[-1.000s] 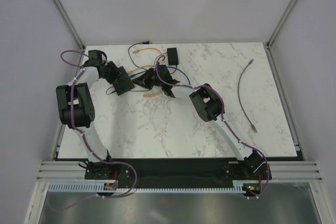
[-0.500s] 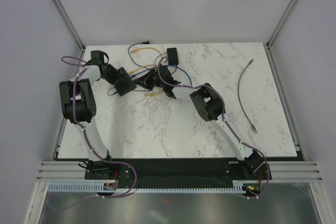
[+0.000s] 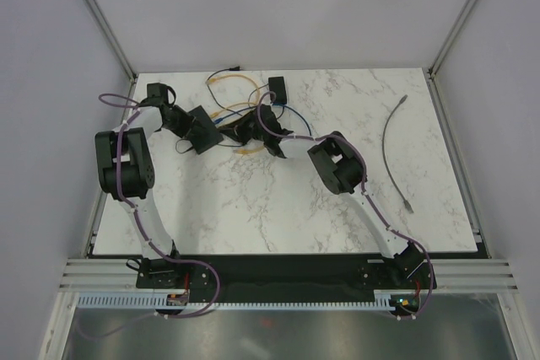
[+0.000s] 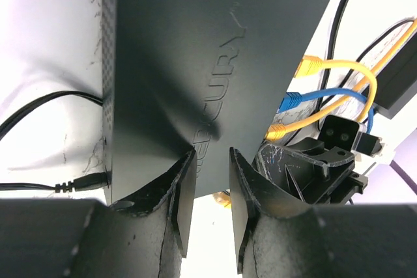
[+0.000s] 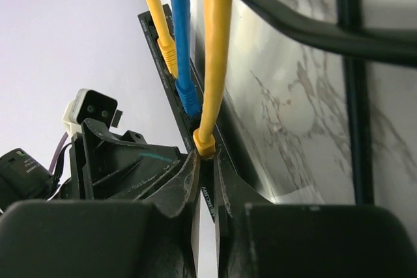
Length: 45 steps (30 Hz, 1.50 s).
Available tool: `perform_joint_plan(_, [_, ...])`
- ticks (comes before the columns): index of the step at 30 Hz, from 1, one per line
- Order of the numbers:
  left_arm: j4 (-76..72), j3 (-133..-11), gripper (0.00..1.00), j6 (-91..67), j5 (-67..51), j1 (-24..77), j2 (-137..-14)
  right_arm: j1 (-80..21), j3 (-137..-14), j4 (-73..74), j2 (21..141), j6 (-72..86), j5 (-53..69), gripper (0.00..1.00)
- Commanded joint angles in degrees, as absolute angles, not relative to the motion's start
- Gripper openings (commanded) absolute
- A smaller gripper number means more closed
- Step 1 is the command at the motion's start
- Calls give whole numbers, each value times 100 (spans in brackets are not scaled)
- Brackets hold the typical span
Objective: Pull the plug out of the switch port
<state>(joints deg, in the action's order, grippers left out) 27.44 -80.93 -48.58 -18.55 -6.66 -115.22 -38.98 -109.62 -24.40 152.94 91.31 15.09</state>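
Observation:
The switch (image 3: pixel 202 130), a flat matte-black box, lies at the back left of the table. Its broad face fills the left wrist view (image 4: pixel 169 63). My left gripper (image 4: pixel 212 167) is open, its fingertips (image 4: pixel 186 174) lying over the box's near edge, with bare table showing between them. Three plugs sit in a row in the switch's port edge (image 5: pixel 166 50): a yellow one, a blue one (image 5: pixel 189 99) and another yellow plug (image 5: pixel 204 143). My right gripper (image 5: pixel 207 161) is shut on that last yellow plug, a fingertip on each side of its end. The two grippers (image 3: pixel 245 131) nearly touch.
A smaller black adapter block (image 3: pixel 276 88) sits behind the switch among looping yellow, blue and black cables. A thick black cord (image 5: pixel 293 27) crosses above the marble. A loose grey cable (image 3: pixel 390 137) lies at the right. Walls stand close to the table's left and back.
My left gripper has turned a little, and the switch has shifted slightly to the right. The right gripper has barely moved.

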Motion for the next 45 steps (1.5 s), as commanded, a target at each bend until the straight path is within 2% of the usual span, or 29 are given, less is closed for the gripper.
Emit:
perform_joint_plan(1, [3551,-7761,36,-4772,-1143,-756,-11856,-3490,-10642,-978,15504,10303,1038,0])
perform_joint_plan(4, [3551,-7787,36,-4772,-1143,-756,-11856,-3384,-11388,207,15652,9188,967,0])
perform_joint_plan(6, [3551,-7822,36,-4772,-1143,-765,-11874,-3436,-12389,1250,15846,8076,871,0])
perform_joint_plan(9, [3638,-7928,36,-4351,-1055,-765,-11936,-3472,-12324,1399,15865,7682,774,0])
perform_joint_plan(11, [3621,-7945,36,-4324,-1063,-756,-11944,-3445,-11554,952,15645,7909,913,0])
perform_joint_plan(12, [3612,-7963,36,-4289,-1107,-756,-11944,-3402,-11340,323,15592,8058,1036,0])
perform_joint_plan(14, [3612,-7998,36,-4245,-1177,-747,-11979,-3393,-11154,194,15495,8261,1081,0])
perform_joint_plan(18, [3604,-8059,36,-4035,-1283,-756,-11953,-3323,-11320,-848,15556,8367,1598,0])
perform_joint_plan(21, [3586,-8191,36,-3614,-1590,-756,-11866,-3252,-11452,-1623,15487,8438,2582,0])
perform_joint_plan(24, [3507,-8235,36,-3218,-1819,-747,-11751,-3164,-11364,-1276,14915,7868,3381,0])
perform_joint_plan(26, [3454,-8218,37,-3094,-1898,-756,-11611,-3103,-10875,-1230,14416,7909,3943,0])
perform_joint_plan(32, [3296,-8104,37,-2725,-2083,-712,-11294,-3094,-9028,-3380,12983,9182,5167,0])
perform_joint_plan(33, [3296,-8043,37,-2725,-2083,-712,-11242,-3085,-8896,-4228,12729,9611,5403,0])
perform_joint_plan(35, [3296,-7998,37,-2725,-2083,-703,-11128,-3007,-8851,-4535,12499,9712,5554,0])
perform_joint_plan(38, [3296,-7858,37,-2725,-2083,-703,-10969,-2796,-8973,-4001,11998,9378,5607,0])
perform_joint_plan(40, [3296,-7822,37,-2725,-2083,-703,-10908,-2707,-8974,-4191,11717,9701,5555,0])
perform_joint_plan(44, [3296,-7743,37,-2725,-2083,-703,-10758,-2611,-9289,-6356,11610,11273,5494,0])
perform_joint_plan(45, [3296,-7743,37,-2725,-2083,-703,-10749,-2584,-9412,-6494,11593,11450,5467,0])
